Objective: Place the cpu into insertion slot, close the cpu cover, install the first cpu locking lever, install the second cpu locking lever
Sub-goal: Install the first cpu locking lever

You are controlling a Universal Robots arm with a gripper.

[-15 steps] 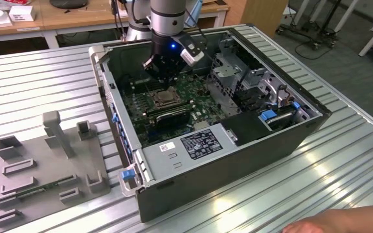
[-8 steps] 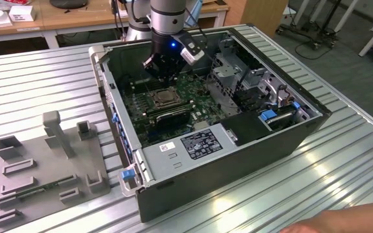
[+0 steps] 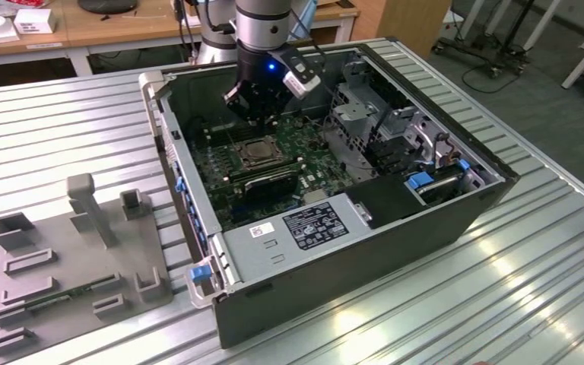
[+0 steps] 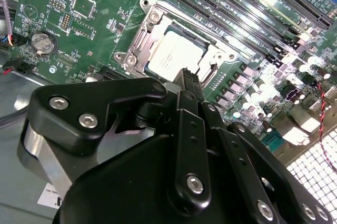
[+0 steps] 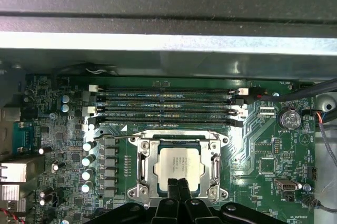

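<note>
Pointing downward, closed pincer (image 5: 178, 183) above cpu (image 5: 179, 162).

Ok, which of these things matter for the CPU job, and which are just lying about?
Job: gripper, cpu, cpu cover, insertion slot.
Lying about: memory slots, coin battery, power supply box, grey fixture plate.

- One computer case (image 3: 373, 251)
- One power supply box (image 3: 307, 224)
- One green motherboard (image 5: 274, 145)
- One cpu (image 5: 179, 162)
- One cpu cover (image 5: 145, 163)
- Eight long memory slots (image 5: 166, 113)
- One coin battery (image 5: 289, 118)
- One gripper (image 5: 178, 183)
- One grey fixture tray (image 3: 49, 262)
</note>
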